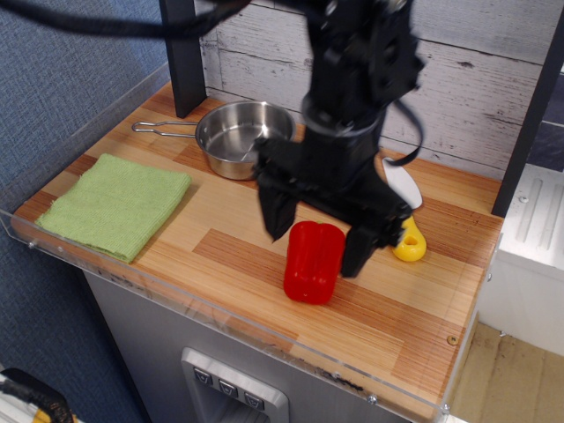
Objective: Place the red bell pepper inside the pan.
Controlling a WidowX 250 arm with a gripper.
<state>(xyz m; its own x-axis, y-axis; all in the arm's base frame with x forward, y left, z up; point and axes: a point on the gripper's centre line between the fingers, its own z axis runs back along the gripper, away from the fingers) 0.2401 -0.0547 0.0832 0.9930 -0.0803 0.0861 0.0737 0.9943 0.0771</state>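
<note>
The red bell pepper (pixel 312 263) lies on the wooden counter near the front middle. My black gripper (pixel 315 240) is open and hangs over it, one finger (pixel 277 211) at the pepper's left and the other at its right, straddling its upper end. I cannot tell whether the fingers touch it. The shiny steel pan (pixel 234 138) stands empty at the back left, its wire handle pointing left; the arm covers its right rim.
A folded green cloth (pixel 115 204) lies at the left. A toy knife with a yellow handle (pixel 409 241) and white blade lies to the right of the pepper. A clear acrylic rim (pixel 220 313) edges the counter; a dark post (pixel 182 55) stands behind the pan.
</note>
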